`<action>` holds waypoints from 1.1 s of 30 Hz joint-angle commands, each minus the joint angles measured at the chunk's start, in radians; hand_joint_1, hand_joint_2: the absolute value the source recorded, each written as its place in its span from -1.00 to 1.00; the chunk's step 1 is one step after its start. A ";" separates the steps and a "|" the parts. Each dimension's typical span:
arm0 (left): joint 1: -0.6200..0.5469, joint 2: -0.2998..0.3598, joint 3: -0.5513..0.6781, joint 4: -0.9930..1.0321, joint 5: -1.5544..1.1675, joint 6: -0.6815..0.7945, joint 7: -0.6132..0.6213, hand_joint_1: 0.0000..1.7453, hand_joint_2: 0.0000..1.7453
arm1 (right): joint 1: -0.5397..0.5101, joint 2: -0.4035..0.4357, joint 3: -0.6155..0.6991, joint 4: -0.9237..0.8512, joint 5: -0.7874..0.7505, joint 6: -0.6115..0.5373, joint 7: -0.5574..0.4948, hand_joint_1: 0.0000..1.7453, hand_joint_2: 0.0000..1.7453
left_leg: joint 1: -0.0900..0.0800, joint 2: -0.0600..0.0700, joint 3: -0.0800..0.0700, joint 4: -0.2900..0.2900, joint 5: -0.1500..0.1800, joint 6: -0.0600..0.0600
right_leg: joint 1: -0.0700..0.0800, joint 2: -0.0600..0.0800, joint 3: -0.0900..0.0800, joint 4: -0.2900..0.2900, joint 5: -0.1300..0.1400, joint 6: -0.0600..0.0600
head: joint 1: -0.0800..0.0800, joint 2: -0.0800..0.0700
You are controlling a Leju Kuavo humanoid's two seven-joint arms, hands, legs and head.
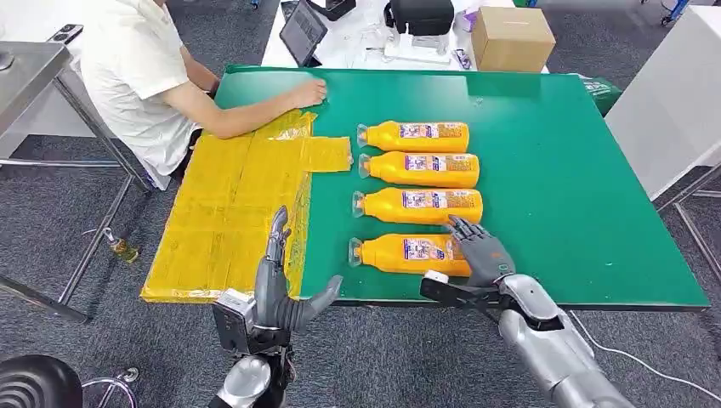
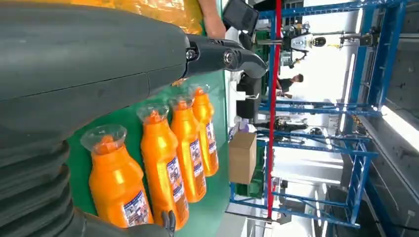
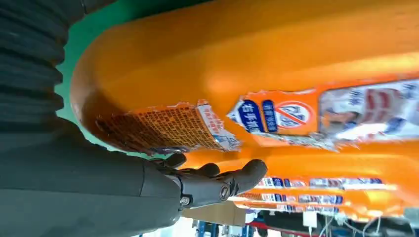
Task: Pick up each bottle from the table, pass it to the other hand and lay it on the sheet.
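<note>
Bottles: four orange bottles lie on their sides in a row on the green tabletop [image 1: 553, 170], clear caps toward the yellow sheet, labels facing up
Nearest bottle [image 1: 410, 254]: lies close to the front edge of the tabletop, its base end under the right hand
Right hand [image 1: 480, 248]: fingers spread over the base end of the nearest bottle, fingertips reaching toward the second one; the right wrist view shows the thumb [image 3: 217, 185] beside the bottle's base, apart from the other fingers; it has not closed on the bottle
Left hand [image 1: 281, 289]: holds nothing, fingers straight and pointing up over the front part of the sheet, thumb spread out toward the bottles
Second bottle [image 1: 417, 206]: just behind the nearest one, parallel to it
Third bottle [image 1: 419, 169]: next in the row
Farthest bottle [image 1: 413, 136]: at the back of the row
Sheet [image 1: 229, 212]: yellow, crinkled, covers the left part of the tabletop, no bottle on it
Person [image 1: 140, 76]: in a white shirt, seated at the far left corner, one hand resting at the far edge of the sheet
Cardboard box [image 1: 512, 37]: on a white table behind the green tabletop
</note>
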 commanded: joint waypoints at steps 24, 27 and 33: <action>-0.026 0.011 -0.016 0.046 -0.020 -0.009 0.013 -1.00 1.00 | -0.046 -0.175 0.181 -0.051 -0.104 0.207 0.092 1.00 1.00 | 0.000 0.001 0.004 -0.001 -0.001 0.001 | 0.001 -0.001 0.004 -0.001 -0.001 -0.003 | 0.000 0.000; -0.029 0.010 -0.019 0.049 -0.019 -0.013 0.013 -1.00 1.00 | -0.038 -0.163 0.162 -0.019 -0.140 0.212 0.078 1.00 1.00 | 0.000 0.001 0.005 -0.001 -0.002 0.001 | 0.001 -0.001 0.005 -0.001 -0.001 -0.003 | 0.000 0.000; -0.029 0.009 -0.024 0.049 -0.015 -0.013 0.011 -1.00 1.00 | 0.016 -0.090 0.066 0.019 -0.217 0.135 -0.002 1.00 1.00 | 0.001 0.000 0.008 -0.002 -0.002 0.001 | 0.002 -0.001 0.008 -0.003 -0.002 -0.004 | 0.000 0.000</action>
